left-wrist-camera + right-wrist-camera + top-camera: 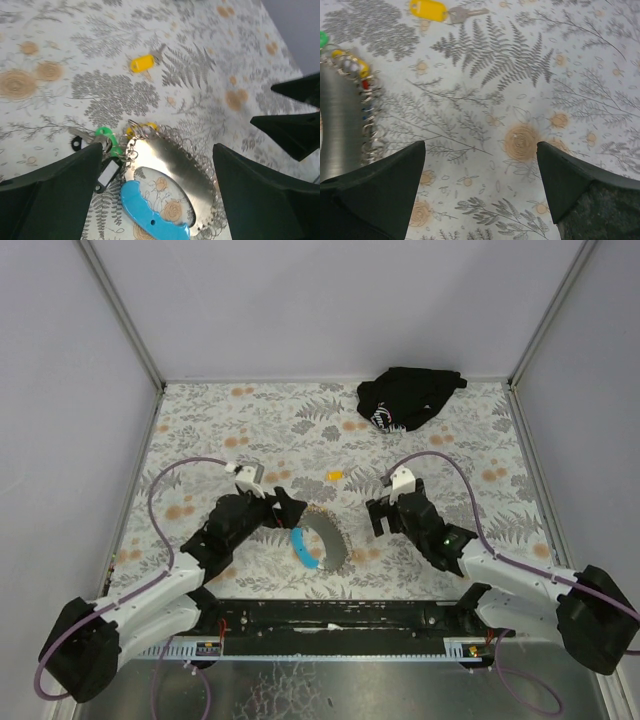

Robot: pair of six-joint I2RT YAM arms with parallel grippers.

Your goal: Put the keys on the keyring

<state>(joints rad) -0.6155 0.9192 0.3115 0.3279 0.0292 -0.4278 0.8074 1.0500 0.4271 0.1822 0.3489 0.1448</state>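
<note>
1. Watch out: the keys point(105, 145) sit bunched against the left edge of the keyring point(170, 170), flat on the counter point(60, 40). A closing claw could shove that slick plate aside or pinch only tags.
2. Left claw point(157, 150) hangs wide open over the keyring, holding nothing.
3. Right claw point(480, 145) gapes fully, empty, beside it. A yellow-tagged key point(427, 10) lies apart.

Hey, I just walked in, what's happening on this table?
Two robot arms are putting keys on a keyring. The keyring, a silvery crescent with a blue grip and small rings along its edge, lies on the table with a few tagged keys at one end. The left gripper is open, its fingers well above the keyring, holding nothing. The right gripper is open above bare table beside it. One yellow-tagged key lies loose farther out.
</note>
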